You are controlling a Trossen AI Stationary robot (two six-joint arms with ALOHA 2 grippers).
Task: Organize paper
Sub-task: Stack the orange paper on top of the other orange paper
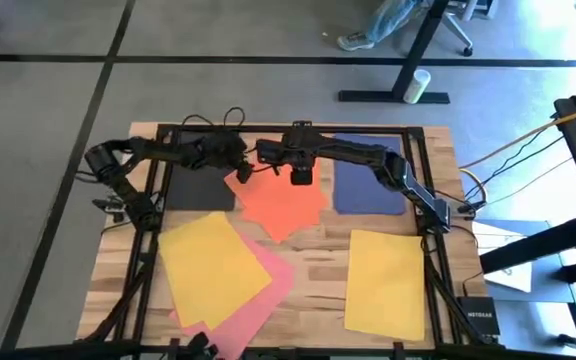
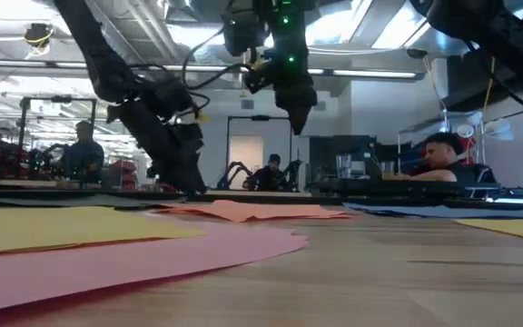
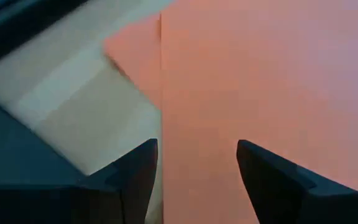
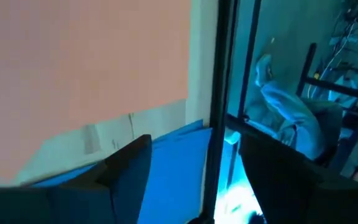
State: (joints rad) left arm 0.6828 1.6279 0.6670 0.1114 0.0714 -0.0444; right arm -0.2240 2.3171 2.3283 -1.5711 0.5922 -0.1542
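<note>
Paper sorting barely started, both arms over the orange-red sheets

Sheets lie spread across the table (image 1: 313, 262), unstacked. Orange-red sheets (image 1: 280, 203) sit at the far middle, at least two, overlapped at skewed angles. Black sheet (image 1: 200, 188) is just left of them, navy blue sheet (image 1: 366, 186) to their right, both along the far edge. Near left: a yellow sheet (image 1: 211, 265) lying on a pink sheet (image 1: 258, 295), skewed to each other. A second yellow sheet (image 1: 386, 283) sits alone at near right, well apart from the first.

Left gripper (image 1: 240, 172) is at the far left corner of the orange-red sheets, low over them. Left wrist view shows its fingers (image 3: 135, 174) parted, moderately wide, straddling the edge of the upper orange-red sheet, nothing held. Contact with the paper can't be told.

Right gripper (image 1: 302, 178) hangs over the far edge of the same sheets; the low view shows it clear above the paper. Right wrist view shows its fingers (image 4: 129, 168) wide apart, empty, with orange-red paper, a strip of table and navy paper beyond.

Progress, as a judgement: early. No tidy stack or aligned pile visible; colours scattered, the two yellows apart, orange-red pair crooked. Likely step in hand: squaring or picking up the orange-red sheets. Everything else is left to gather. Thin flat sheets look hard to pinch off the table.
</note>
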